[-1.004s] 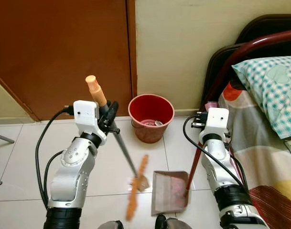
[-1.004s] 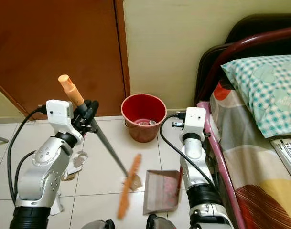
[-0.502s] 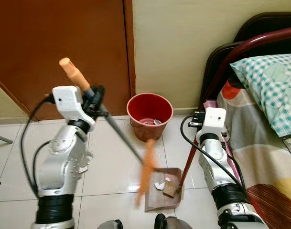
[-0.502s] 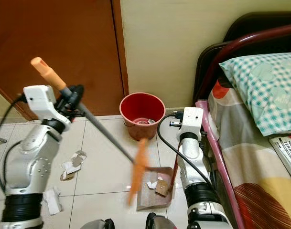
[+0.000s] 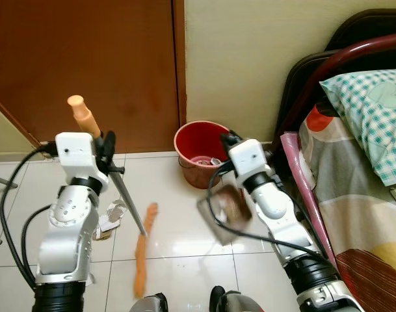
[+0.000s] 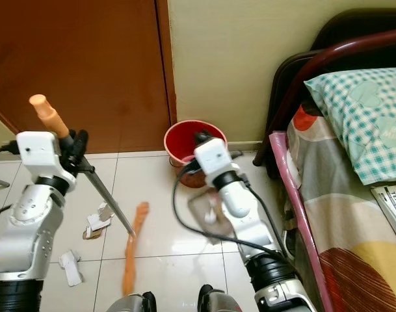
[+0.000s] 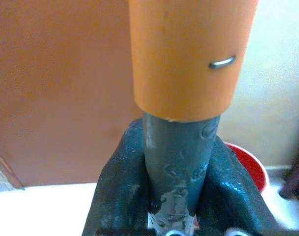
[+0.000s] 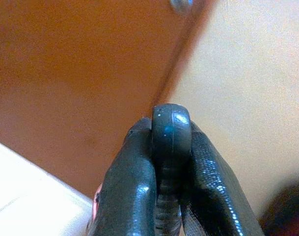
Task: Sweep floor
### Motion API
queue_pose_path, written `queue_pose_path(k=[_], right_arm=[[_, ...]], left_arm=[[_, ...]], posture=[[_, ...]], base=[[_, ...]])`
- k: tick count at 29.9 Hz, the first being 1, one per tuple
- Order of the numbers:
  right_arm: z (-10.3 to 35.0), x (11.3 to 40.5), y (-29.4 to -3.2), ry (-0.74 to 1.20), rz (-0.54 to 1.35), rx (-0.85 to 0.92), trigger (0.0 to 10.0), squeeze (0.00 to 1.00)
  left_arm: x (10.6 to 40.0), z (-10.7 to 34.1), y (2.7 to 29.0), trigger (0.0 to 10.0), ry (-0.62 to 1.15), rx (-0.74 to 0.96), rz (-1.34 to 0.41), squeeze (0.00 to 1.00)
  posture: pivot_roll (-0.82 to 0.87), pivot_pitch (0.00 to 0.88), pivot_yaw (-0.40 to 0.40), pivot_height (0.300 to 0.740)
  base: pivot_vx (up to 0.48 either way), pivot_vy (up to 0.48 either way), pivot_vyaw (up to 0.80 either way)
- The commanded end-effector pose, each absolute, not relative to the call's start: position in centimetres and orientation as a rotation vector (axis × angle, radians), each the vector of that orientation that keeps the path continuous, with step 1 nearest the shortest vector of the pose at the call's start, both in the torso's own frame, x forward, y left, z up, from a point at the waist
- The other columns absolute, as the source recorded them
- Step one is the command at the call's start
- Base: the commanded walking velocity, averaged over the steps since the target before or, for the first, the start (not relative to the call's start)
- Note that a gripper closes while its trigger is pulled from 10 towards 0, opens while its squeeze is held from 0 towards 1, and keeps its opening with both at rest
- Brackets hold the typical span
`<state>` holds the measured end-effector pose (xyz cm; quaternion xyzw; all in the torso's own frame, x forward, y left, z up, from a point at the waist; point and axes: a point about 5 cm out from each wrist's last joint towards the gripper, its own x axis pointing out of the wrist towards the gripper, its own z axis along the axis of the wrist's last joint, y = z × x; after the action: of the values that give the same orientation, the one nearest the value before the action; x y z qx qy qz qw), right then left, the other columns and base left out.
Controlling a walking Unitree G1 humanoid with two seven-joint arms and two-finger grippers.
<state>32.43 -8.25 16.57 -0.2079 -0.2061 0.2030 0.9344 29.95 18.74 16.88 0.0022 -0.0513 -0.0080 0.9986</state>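
My left gripper [image 7: 181, 167] is shut on the grey shaft of the broom [image 5: 123, 195], just below its orange cap [image 5: 80, 114]. The shaft slants down to the orange brush head [image 5: 144, 250], which lies on the tiles left of centre. My right gripper [image 8: 171, 147] is shut on the dark handle of the dustpan [image 5: 225, 207]. The pan is blurred and hangs off the floor, tilted, just in front of the red bucket [image 5: 199, 140]. That bucket stands against the wall with some rubbish inside. Torn paper scraps [image 5: 113, 216] lie beside my left arm, another scrap [image 6: 71, 266] nearer me.
A brown door [image 5: 87, 65] and a cream wall [image 5: 250, 58] close off the far side. A bed with a dark red frame [image 5: 302, 182], patterned sheet and checked pillow [image 5: 370, 117] runs along the right. A book [image 6: 393, 201] lies on the bed.
The right arm has lifted the dustpan off the floor and swung it left towards the bucket. The left arm has drawn the broom back left, away from the pan.
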Motion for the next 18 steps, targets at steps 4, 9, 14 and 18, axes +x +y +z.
queue_pose_path(k=[4,9,14,18], right_arm=[[17.1,31.5,-7.5,-0.465,0.462,-0.403,10.0,0.0],[16.0,32.2,-9.2,-0.34,0.358,-0.263,10.0,0.0],[15.0,32.4,-10.2,-0.268,0.301,-0.21,10.0,0.0],[14.6,32.6,-11.0,-0.215,0.243,-0.136,10.0,0.0]], left_arm=[[29.8,16.3,17.9,10.0,-0.105,0.025,-0.035,0.0],[29.7,15.7,17.5,10.0,-0.091,0.021,-0.045,0.0],[29.8,15.5,17.4,10.0,-0.088,0.017,-0.042,0.0],[29.8,15.3,17.7,10.0,-0.085,0.028,-0.03,0.0]], posture=[[0.08,0.18,-0.004,0.74],[0.08,0.18,-0.004,0.74],[0.07,0.17,-0.008,0.74],[0.07,0.17,-0.006,0.74]], base=[[0.0,0.0,0.0],[0.0,0.0,0.0],[0.0,0.0,0.0],[0.0,0.0,0.0]])
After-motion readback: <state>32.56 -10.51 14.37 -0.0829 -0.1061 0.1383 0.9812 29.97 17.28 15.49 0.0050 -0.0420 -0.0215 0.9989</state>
